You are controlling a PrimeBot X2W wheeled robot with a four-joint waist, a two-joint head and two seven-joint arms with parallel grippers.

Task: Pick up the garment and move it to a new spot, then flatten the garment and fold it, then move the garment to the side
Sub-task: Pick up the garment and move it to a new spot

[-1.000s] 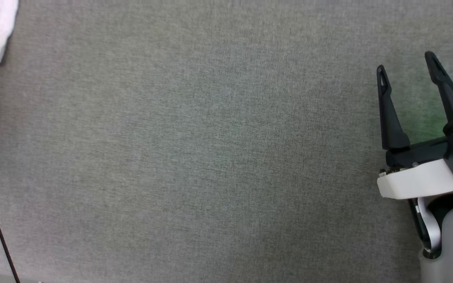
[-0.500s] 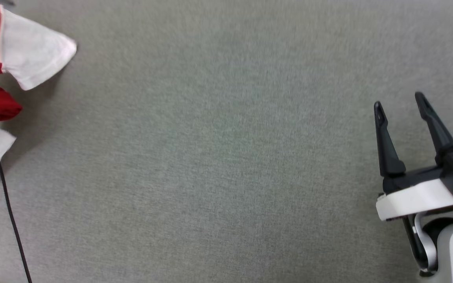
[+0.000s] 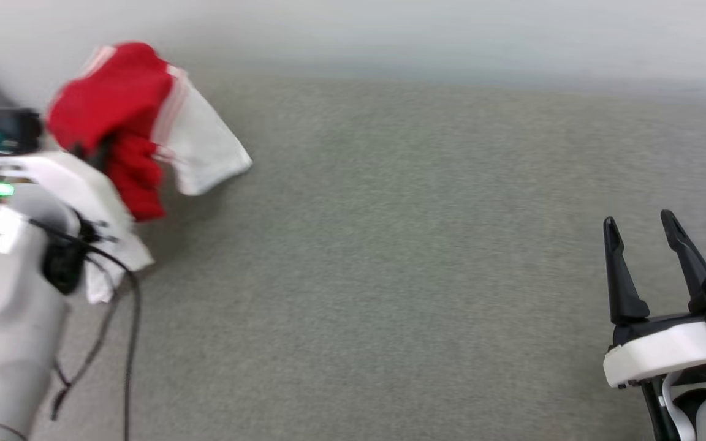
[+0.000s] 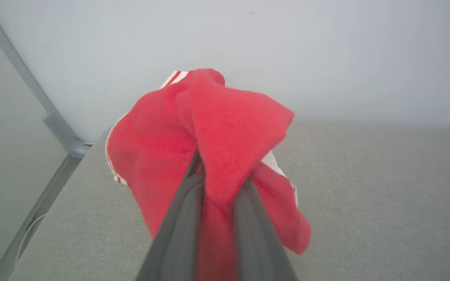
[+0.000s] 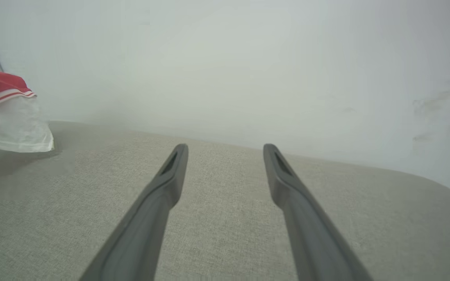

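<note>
The left tool clenched the bunched shirt, held up over the counter at ten o'clock, seemingly for carrying to a new spot; the right tool, released and empty, hovered at four o'clock.

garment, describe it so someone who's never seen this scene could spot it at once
Start from the wide grey fabric surface and look to its far left side. There the left gripper is shut on the garment, a bunched red cloth with a white sleeve hanging out. It is the one red thing there.
</note>
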